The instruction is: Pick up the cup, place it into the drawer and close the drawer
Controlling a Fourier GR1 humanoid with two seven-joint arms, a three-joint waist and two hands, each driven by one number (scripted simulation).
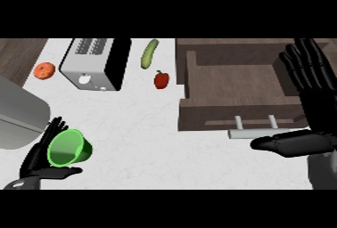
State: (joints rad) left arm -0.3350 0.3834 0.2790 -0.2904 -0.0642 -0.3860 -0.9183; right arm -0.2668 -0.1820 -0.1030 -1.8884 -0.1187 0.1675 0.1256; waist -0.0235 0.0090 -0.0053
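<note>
A toaster (96,63) with a white body and black side stands on the white counter (145,147), near its far edge. An orange-red tomato (45,70) lies to the left of the toaster, apart from it. A green cucumber (150,54) lies to the right of the toaster. A red bell pepper (161,79) sits just below the cucumber. A grey curved object (20,120) occupies the left edge.

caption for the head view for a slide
Left hand cradles the green cup; open right hand beside the open brown wooden drawer.
</note>
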